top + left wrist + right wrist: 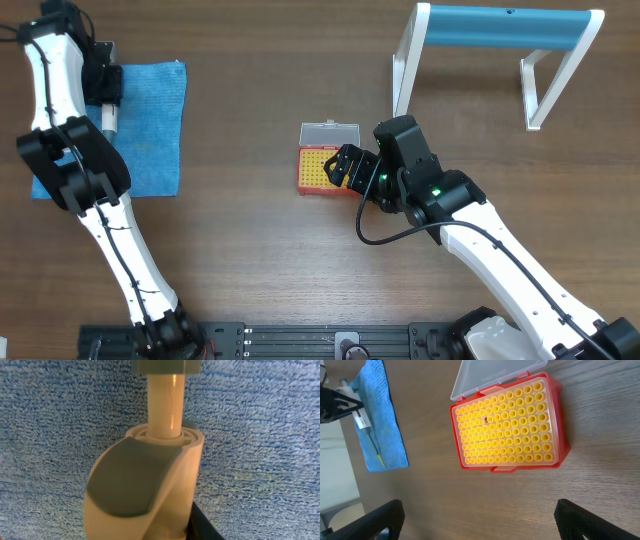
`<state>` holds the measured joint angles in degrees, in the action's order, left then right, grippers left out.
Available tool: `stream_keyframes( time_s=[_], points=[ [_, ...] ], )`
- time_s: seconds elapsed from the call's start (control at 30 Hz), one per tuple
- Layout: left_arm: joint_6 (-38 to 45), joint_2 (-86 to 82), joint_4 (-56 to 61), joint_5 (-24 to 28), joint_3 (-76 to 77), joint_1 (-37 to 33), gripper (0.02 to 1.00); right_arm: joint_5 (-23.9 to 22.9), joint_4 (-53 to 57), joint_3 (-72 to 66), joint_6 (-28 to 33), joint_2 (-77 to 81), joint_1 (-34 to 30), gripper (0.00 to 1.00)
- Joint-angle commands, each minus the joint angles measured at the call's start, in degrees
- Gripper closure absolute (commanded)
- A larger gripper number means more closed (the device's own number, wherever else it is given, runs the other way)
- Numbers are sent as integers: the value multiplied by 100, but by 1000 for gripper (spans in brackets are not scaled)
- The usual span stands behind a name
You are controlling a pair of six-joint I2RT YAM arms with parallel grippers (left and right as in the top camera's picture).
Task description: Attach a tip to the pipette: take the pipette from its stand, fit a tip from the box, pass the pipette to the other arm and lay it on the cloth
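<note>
My left gripper [101, 78] is over the blue cloth [150, 120] at the table's far left, shut on the white and grey pipette [108, 118]. The pipette's head [145, 475] sits close in the left wrist view, with cloth pile [260, 435] behind it. In the right wrist view the pipette [361, 419] carries a yellow tip [377, 454] that points along the cloth [385, 425]. The red tip box [507, 422], lid open and full of yellow tips, stands mid-table. My right gripper [345, 166] hangs open above the box's right side, holding nothing.
The blue and white pipette stand [500, 30] stands at the back right, with nothing hanging on it. Bare wooden table [250, 260] lies between the cloth and the box and in front of both arms.
</note>
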<state>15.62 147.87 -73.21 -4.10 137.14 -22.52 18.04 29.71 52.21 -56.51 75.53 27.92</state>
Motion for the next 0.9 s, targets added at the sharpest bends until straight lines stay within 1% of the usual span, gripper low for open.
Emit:
stream_keyframes(
  time_s=[0.03,0.17,0.23,0.27,0.37,0.4,0.47,0.5,0.53,0.57,0.6,0.63,0.67,0.7,0.77,0.8,0.9],
  points=[
    [74,79,-66,114,-22,4,123,-109,-26,22,-68,26,24,29],
    [79,33,-511,63,153,4,121,-111,-26,22,-66,-186,24,29],
    [63,-17,-966,-7,542,4,119,-258,-22,22,-63,-415,24,29],
    [-114,-70,-1316,63,802,15,121,-472,-24,22,-28,-586,24,27],
    [-186,-251,-2015,894,1309,15,119,-1005,-66,22,164,-984,28,27],
    [-184,-337,-2223,1327,1504,20,119,-1228,-111,22,302,-1182,31,29],
    [-341,-529,-2413,1773,1751,42,119,-1554,-258,22,535,-1694,31,25],
    [-520,-772,-2415,2033,1749,70,119,-1884,-254,22,662,-2090,46,29],
    [-660,-997,-2413,2129,1749,98,119,-2247,-254,22,758,-2420,76,29],
    [-800,-1176,-2413,2035,1749,122,117,-2509,-251,22,758,-2708,98,29],
    [-1078,-1287,-2413,1777,1749,122,117,-2632,-236,22,778,-3053,114,29],
    [-1510,-1445,-2413,1523,1749,116,119,-2664,-146,22,863,-3469,116,29],
    [-1729,-1541,-2413,1530,1749,111,119,-2660,70,22,1150,-3864,116,29],
    [-1878,-1576,-2413,1679,1749,118,119,-2667,389,22,1233,-4190,116,29],
    [-1884,-1578,-2411,2406,1749,205,119,-2706,1071,20,1228,-4745,116,29],
    [-1888,-1578,-2411,2522,1749,306,117,-2706,1375,20,1226,-4935,116,29],
    [-2100,-1578,-2308,2559,1755,887,119,-2734,1818,15,1228,-5112,116,29]
  ],
)
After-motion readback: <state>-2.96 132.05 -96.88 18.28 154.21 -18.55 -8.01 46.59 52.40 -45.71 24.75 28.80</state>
